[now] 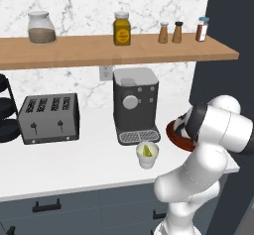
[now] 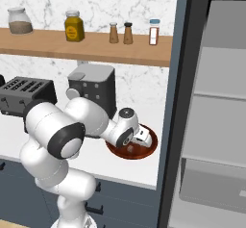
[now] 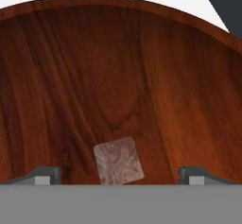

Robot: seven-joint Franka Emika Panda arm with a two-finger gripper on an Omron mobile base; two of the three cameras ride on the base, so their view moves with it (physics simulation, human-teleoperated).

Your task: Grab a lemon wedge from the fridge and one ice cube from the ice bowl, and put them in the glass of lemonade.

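Inside the wide reddish-brown wooden ice bowl (image 3: 118, 67), your two-finger gripper (image 3: 119, 175) hangs with jaws spread wide, straddling one small frosty translucent ice cube (image 3: 118, 161) on the bowl's floor. Expect it light, hard, slippery; pinch two opposite flat faces squarely.

white arm, dark joints

the arm (image 2: 72, 131) is built of smooth, glossy white shells, rounded and bulbous like stacked capsules. dark charcoal bands ring the joints, and one wide black collar wraps a large segment. near the wrist sits a round dark grey cap with a small pale dot at its centre. the end effector (image 3: 121, 175) has two small dark grey fingertips (image 3: 46, 175), blocky and flat-topped, each with a lighter grey inner face.
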